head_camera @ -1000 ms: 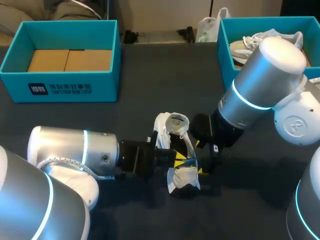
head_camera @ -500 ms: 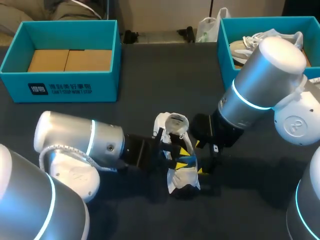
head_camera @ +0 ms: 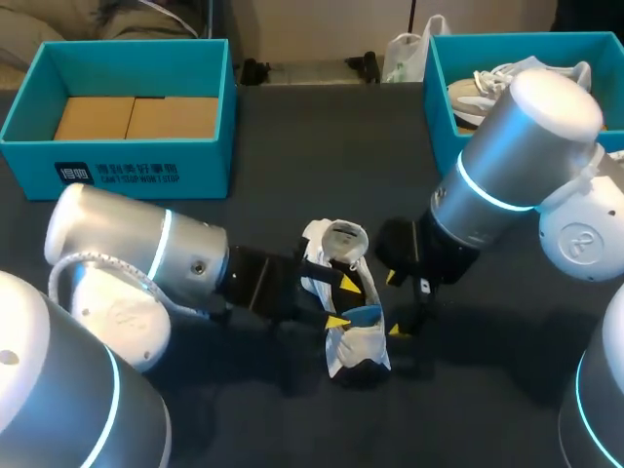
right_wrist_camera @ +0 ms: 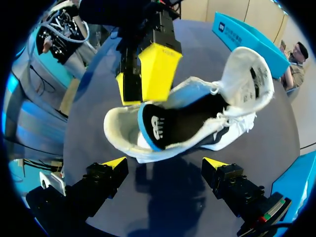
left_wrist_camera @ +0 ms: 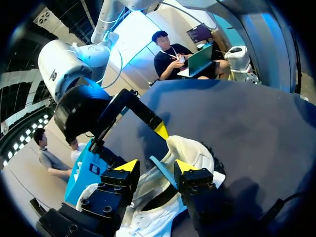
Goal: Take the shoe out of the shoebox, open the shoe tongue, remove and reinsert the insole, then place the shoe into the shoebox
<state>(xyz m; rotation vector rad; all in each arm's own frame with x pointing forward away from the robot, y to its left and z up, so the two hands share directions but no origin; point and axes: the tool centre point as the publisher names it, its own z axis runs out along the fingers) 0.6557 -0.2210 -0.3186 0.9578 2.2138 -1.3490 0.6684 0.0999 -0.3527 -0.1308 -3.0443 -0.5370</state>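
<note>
Yellow tips of my left gripper [left_wrist_camera: 156, 166] stand apart, not clamped. The thin blue edge of the insole [left_wrist_camera: 162, 172] rises between them, close against one tip and clear of the other; I cannot tell whether it touches the near one. My right gripper [right_wrist_camera: 165, 163] is spread wide and holds nothing, with the shoe [right_wrist_camera: 212, 133] just ahead of its tips and a gap between. The shoe is white and lies on the dark table [head_camera: 292, 185] near the middle, between my two grippers and well apart from the left shoebox [head_camera: 117, 175] and the right shoebox [head_camera: 439, 97]. Its tongue [right_wrist_camera: 249, 74] is folded up and back, baring the opening. The insole, black with a blue rim, sits partly lifted inside. From above, my left gripper covers the shoe's middle, and its sole is hidden in every view.
</note>
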